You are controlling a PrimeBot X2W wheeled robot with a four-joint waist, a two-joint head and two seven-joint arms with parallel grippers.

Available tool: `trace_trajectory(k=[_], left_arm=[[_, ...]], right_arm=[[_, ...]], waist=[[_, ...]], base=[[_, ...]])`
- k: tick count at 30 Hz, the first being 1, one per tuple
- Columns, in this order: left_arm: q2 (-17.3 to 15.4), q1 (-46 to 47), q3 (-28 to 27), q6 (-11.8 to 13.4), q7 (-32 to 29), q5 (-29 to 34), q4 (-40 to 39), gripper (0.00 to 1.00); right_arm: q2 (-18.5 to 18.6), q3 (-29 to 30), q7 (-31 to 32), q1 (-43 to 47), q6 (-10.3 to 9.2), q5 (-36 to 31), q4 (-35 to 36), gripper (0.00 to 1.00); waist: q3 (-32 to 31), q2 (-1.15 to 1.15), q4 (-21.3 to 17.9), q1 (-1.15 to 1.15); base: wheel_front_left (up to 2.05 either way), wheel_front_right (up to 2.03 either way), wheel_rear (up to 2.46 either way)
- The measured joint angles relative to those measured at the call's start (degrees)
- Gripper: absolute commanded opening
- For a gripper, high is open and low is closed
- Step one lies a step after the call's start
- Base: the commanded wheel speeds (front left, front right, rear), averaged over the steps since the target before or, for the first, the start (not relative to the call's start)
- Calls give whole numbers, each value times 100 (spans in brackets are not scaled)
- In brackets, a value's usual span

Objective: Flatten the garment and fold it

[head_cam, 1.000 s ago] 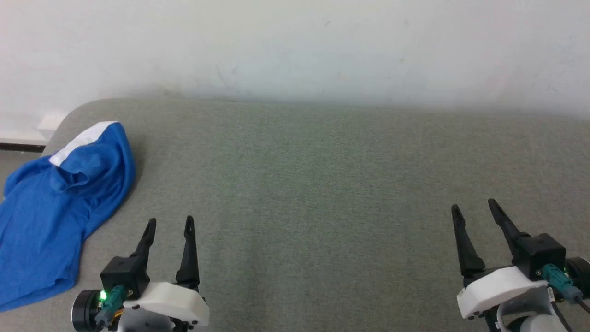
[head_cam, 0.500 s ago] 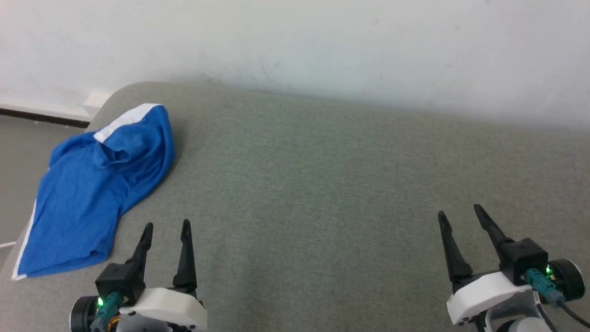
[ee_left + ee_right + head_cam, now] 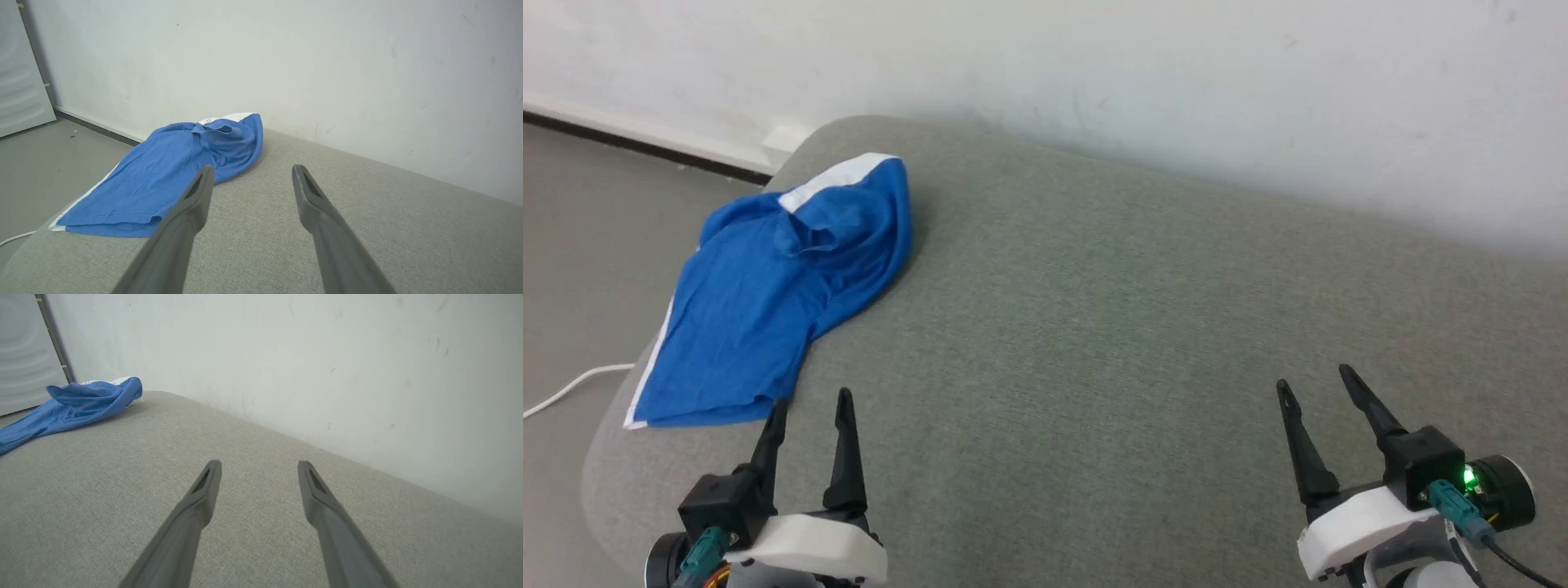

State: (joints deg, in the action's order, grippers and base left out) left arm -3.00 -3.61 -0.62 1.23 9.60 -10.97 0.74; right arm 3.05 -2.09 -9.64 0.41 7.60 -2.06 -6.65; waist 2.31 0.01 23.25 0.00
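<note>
The garment [image 3: 768, 294], bright blue with white trim, lies crumpled at the far left corner of the grey table [image 3: 1094, 327], one edge reaching the table's left rim. In the left wrist view the garment [image 3: 171, 175] spreads just ahead and left of the fingers. The right wrist view has the garment [image 3: 73, 406] far off at the upper left. My left gripper [image 3: 809, 402] hovers open just short of the garment's near hem, holding nothing. My right gripper [image 3: 1313, 377] stands open over bare table at the lower right, far from the cloth.
A white wall [image 3: 1176, 82] runs along the table's far edge. The grey floor [image 3: 580, 245] lies left of the table, with a white cable [image 3: 564, 392] on it. A pale panel [image 3: 20, 81] stands at the far left.
The head view has swung left, so the garment and table corner now sit further right in the picture. Both grippers stay open; the left nearly keeps its place in the frame, while the right has shifted somewhat left.
</note>
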Motion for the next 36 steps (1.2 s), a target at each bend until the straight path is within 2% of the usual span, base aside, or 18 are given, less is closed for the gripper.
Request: trace_trajectory(k=[15, 36], left_arm=[[0, -133, -18, 42, 172, -226, 21, 100], [0, -331, 19, 185, 424, -571, 33, 100]], right_arm=[[-1, -233, -166, -41, 0, -1, -252, 100], [-3, -315, -412, -43, 0, -144, -380, 100]], waist=[[9, 0, 773, 0], [45, -1, 1377, 0]], base=[[0, 0, 0], [0, 0, 0]])
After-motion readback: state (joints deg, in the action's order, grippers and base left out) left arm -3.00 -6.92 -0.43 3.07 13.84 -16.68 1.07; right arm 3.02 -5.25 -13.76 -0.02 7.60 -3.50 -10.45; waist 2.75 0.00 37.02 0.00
